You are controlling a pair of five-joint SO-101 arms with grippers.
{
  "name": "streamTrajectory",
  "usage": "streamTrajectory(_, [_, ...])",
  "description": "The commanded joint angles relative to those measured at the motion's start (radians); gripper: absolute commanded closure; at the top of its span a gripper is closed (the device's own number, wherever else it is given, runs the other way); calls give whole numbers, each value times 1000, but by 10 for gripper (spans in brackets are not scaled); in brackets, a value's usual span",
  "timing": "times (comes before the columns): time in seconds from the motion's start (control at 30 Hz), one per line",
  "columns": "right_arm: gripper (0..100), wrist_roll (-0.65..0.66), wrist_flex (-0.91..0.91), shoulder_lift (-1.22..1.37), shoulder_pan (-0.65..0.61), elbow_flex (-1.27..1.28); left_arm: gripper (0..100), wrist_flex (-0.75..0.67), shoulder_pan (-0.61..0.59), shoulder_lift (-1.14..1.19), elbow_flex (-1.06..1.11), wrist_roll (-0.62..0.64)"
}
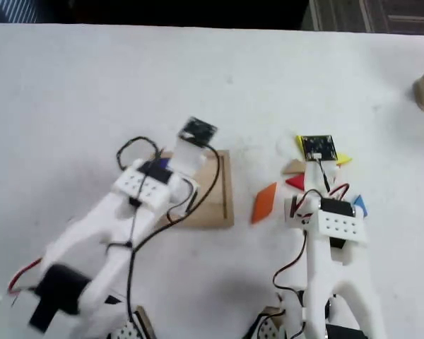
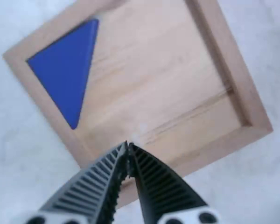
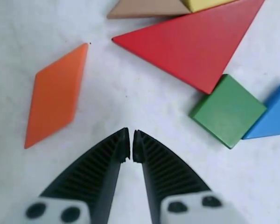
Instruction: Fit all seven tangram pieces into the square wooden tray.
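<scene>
High view: orange parallelogram (image 1: 264,203) three o'clock of tray (image 1: 228,191); likely light, stiff; pinch long edges; left fingers (image 2: 102,182), right fingers (image 3: 102,168) together, empty.

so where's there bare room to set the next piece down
Most of the tray floor is bare, everything beside the blue triangle in its corner. On the table, a bare strip runs between the orange parallelogram and red triangle. Crowded around the green square.

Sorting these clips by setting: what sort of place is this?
Probably a robotics lab bench: a plain white table, two small robot arms, a wooden tray and loose tangram pieces such as the red triangle.
</scene>
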Motion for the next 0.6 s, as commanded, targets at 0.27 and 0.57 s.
streamTrajectory(0.27, [981,14,-8,-30,-12,-6,976,-183,-77,114,-87,170])
streamTrajectory(0.57, [981,14,-8,-30,-12,-6,976,-173,-137,300,-218,176])
